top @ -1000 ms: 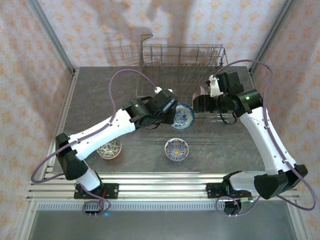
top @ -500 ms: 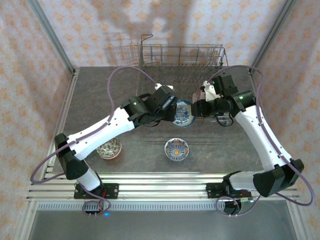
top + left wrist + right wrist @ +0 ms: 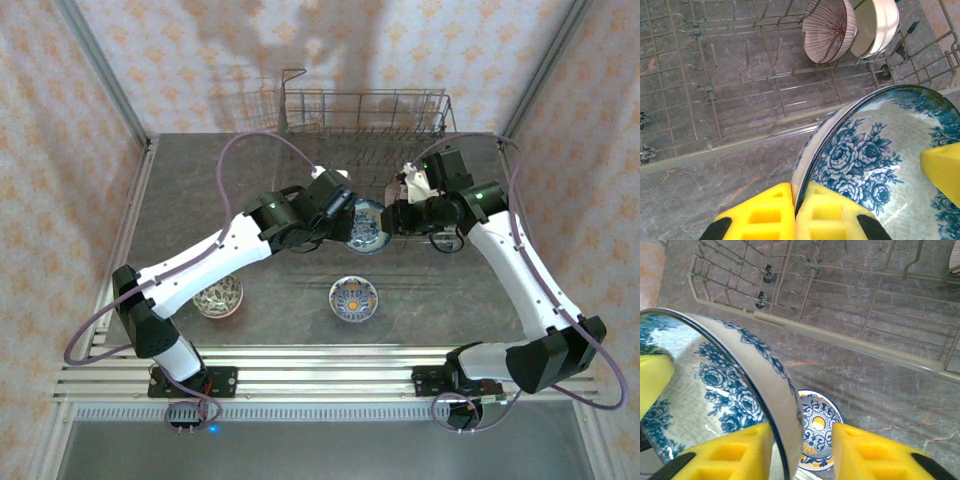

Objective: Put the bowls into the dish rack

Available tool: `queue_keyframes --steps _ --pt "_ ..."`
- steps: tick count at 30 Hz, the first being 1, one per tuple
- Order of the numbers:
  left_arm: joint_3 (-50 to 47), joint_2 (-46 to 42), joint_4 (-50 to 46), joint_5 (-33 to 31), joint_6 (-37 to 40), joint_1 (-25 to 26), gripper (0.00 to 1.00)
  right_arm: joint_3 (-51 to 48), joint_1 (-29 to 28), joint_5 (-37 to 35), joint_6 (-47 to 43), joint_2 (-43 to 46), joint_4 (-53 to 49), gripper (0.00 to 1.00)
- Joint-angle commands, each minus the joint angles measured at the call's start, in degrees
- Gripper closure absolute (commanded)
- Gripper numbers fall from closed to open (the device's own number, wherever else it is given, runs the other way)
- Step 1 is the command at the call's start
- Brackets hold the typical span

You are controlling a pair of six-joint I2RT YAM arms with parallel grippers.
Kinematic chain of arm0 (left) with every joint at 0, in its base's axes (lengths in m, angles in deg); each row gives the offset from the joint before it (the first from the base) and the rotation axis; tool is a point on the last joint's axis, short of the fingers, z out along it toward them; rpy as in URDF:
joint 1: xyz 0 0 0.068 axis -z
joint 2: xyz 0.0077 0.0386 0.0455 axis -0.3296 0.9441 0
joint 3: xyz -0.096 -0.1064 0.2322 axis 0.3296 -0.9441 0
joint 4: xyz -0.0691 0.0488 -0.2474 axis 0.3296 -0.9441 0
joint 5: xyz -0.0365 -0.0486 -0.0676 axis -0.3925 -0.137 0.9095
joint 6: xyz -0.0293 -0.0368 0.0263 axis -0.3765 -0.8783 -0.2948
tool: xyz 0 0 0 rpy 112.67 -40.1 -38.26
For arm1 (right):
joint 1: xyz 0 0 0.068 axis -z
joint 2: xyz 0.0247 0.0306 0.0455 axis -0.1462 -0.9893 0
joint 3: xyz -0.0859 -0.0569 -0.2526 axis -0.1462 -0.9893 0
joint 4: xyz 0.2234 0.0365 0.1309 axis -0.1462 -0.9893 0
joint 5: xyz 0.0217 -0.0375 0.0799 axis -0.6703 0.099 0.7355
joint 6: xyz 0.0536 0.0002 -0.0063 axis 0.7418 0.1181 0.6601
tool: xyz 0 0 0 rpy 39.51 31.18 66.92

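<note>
A blue floral bowl (image 3: pixel 366 228) hangs tilted just in front of the dish rack (image 3: pixel 365 110). My left gripper (image 3: pixel 343 215) is shut on its left rim; in the left wrist view the yellow pads (image 3: pixel 795 210) pinch the bowl (image 3: pixel 875 160). My right gripper (image 3: pixel 392 218) straddles the opposite rim. In the right wrist view one pad (image 3: pixel 735 452) lies against the inside of the bowl (image 3: pixel 725 385), while the other pad (image 3: pixel 870 450) stands clear of the outer wall, so the right gripper (image 3: pixel 801 440) is open.
A striped bowl (image 3: pixel 832 27) and a white bowl (image 3: pixel 875 22) stand on edge in the rack (image 3: pixel 740 75). On the table lie a blue-and-yellow patterned bowl (image 3: pixel 353 298) and another patterned bowl (image 3: pixel 218 297) near the left arm's base.
My right gripper has moved left from the rack to the floral bowl, and its jaws have narrowed around the rim. The left gripper still holds the bowl, shifted slightly toward the rack.
</note>
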Motion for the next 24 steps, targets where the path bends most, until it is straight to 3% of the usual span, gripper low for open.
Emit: queue_keyframes --steps 1,11,17,20,24 --pt "2.7 0.5 2.9 -0.5 0.1 -0.3 1.0 -0.6 -0.2 1.1 0.3 -0.2 1.2 0.77" --pt "4.4 1.9 1.8 1.9 -0.5 -0.1 0.99 1.1 -0.3 -2.7 2.3 -0.2 0.0 0.96" --pt "4.2 0.1 0.2 -0.6 -0.7 -0.8 0.55 2.8 -0.2 -6.4 6.8 -0.4 2.0 1.0" --pt "4.4 -1.3 -0.1 0.1 0.1 -3.0 0.45 4.5 -0.2 -10.2 8.6 -1.5 3.3 1.0" --pt "5.3 -2.6 -0.5 2.5 2.3 -7.9 0.38 8.8 -0.3 -16.9 11.3 -5.0 4.0 1.0"
